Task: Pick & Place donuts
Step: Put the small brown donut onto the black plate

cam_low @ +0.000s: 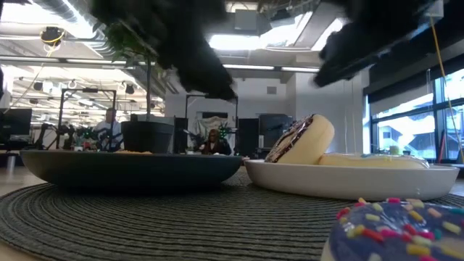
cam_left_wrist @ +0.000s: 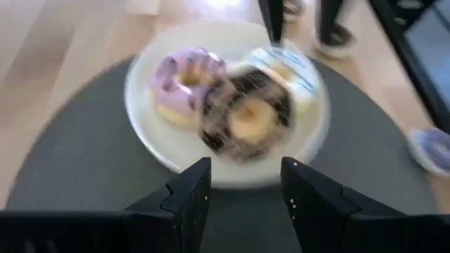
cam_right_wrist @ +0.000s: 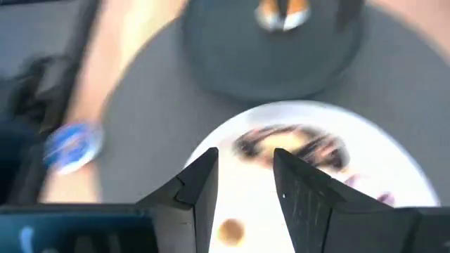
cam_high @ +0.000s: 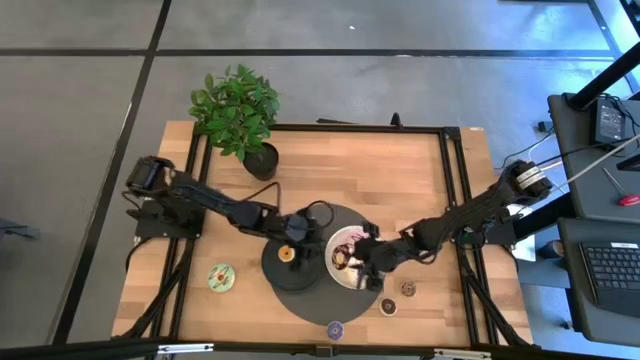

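A white plate point(cam_high: 345, 240) holds a pink-iced donut point(cam_left_wrist: 181, 83), a chocolate donut point(cam_left_wrist: 246, 116) and a white-iced donut point(cam_left_wrist: 292, 70). In the low view the chocolate donut point(cam_low: 299, 139) leans tilted on the flat white one point(cam_low: 370, 161). A dark grey plate point(cam_high: 290, 272) carries an orange mini donut point(cam_high: 286, 254). My left gripper point(cam_high: 305, 228) is open and empty over the dark plate's far side, facing the white plate. My right gripper point(cam_high: 368, 258) is open and empty above the white plate's right part, its fingers point(cam_right_wrist: 204, 186) near the chocolate donut point(cam_right_wrist: 292, 146).
Both plates sit on a round dark mat point(cam_high: 310, 305). A green donut point(cam_high: 221, 277) lies on the wood left of the mat. A purple mini donut point(cam_high: 335, 329) lies at the mat's near edge and two brown mini donuts point(cam_high: 388, 306) point(cam_high: 408, 289) lie to its right. A potted plant point(cam_high: 240, 115) stands at the far left.
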Controlling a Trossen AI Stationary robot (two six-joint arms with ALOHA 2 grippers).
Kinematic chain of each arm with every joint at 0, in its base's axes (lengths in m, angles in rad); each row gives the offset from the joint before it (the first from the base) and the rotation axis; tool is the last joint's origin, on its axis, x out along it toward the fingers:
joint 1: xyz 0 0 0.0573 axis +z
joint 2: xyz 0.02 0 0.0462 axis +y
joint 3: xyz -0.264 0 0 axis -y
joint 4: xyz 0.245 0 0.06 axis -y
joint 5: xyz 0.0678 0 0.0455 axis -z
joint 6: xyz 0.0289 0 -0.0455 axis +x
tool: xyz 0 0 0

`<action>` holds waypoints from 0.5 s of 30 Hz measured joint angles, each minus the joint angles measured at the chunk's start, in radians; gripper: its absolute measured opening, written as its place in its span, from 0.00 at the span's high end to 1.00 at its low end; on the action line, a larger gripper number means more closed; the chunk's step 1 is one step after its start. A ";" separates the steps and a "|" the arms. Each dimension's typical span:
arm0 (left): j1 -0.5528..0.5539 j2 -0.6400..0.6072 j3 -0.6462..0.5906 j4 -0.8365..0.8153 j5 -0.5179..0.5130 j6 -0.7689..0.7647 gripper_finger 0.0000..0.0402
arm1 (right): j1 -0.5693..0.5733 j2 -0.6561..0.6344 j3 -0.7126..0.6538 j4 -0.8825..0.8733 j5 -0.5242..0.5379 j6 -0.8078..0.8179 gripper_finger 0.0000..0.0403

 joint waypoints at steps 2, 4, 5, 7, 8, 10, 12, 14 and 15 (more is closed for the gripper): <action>-0.025 -0.068 -0.035 -0.017 -0.005 -0.008 0.58 | 0.022 -0.036 0.000 -0.052 -0.026 0.014 0.65; -0.049 -0.139 -0.080 -0.040 -0.024 -0.019 0.58 | 0.046 -0.077 0.000 -0.119 -0.006 0.031 0.65; -0.063 -0.171 -0.101 -0.050 -0.033 -0.035 0.58 | 0.058 -0.097 0.000 -0.145 0.022 0.039 0.65; -0.089 -0.235 -0.142 -0.074 -0.035 -0.085 0.58 | 0.081 -0.143 0.000 -0.210 0.085 0.063 0.65; -0.104 -0.262 -0.158 -0.083 -0.035 -0.115 0.58 | 0.094 -0.164 0.000 -0.238 0.117 0.076 0.65; -0.130 -0.311 -0.191 -0.105 -0.035 -0.163 0.58 | 0.118 -0.205 0.000 -0.292 0.156 0.109 0.65; -0.154 -0.347 -0.216 -0.124 -0.034 -0.191 0.57 | 0.145 -0.242 0.000 -0.350 0.178 0.161 0.65; -0.176 -0.370 -0.220 -0.162 -0.026 -0.194 0.57 | 0.166 -0.269 0.000 -0.395 0.197 0.220 0.65; -0.186 -0.380 -0.220 -0.184 -0.023 -0.200 0.57 | 0.177 -0.281 0.000 -0.425 0.199 0.252 0.65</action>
